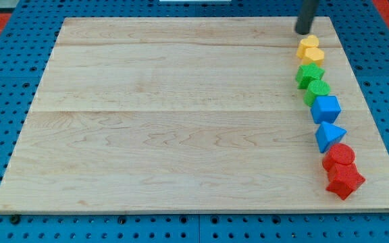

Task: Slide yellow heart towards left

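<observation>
Yellow blocks [310, 50] sat just below my tip [304, 32] at upper right of the wooden tabletop [181, 121], untouched, so the approach step was in hand; no pincer showed, and next called for getting right of the heart.

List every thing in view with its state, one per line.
My tip: above the yellow blocks, apart.
Yellow blocks: two, touching, top of column; the upper is the heart.
Green blocks: two, touching.
Blue blocks: cube above triangle.
Red blocks: two, touching, column's bottom.
Board: flat.
</observation>
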Controlling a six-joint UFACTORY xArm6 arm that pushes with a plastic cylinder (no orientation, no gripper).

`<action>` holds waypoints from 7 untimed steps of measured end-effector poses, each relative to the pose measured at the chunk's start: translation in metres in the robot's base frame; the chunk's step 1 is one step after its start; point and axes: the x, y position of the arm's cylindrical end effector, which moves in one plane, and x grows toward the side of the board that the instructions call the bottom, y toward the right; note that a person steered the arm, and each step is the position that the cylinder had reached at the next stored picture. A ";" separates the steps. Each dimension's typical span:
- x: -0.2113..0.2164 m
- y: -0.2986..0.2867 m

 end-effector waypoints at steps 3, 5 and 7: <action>0.063 0.029; 0.039 -0.115; 0.007 -0.154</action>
